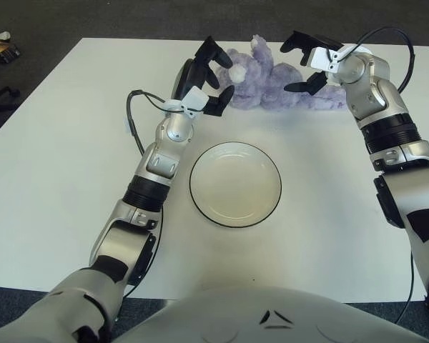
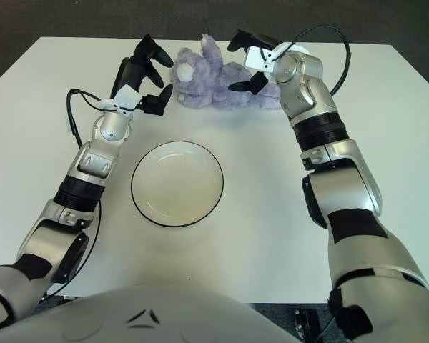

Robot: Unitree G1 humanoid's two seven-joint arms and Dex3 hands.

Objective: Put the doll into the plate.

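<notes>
I see the purple plush doll (image 1: 279,89) lying between both hands, beyond the plate (image 1: 235,184). Left hand (image 1: 206,77) and right hand (image 1: 307,61) are spread, holding nothing.

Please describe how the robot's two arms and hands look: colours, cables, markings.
Both arms are silver metal with black joint bands. The left hand and right hand have black fingers on white wrist pieces. A thin black cable loops beside each forearm.

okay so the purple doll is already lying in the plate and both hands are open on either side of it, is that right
Not quite. The purple doll lies on the white table beyond the plate, which holds nothing, as the left eye view shows. The rest stands: the left hand and right hand are open on either side of it.
</notes>
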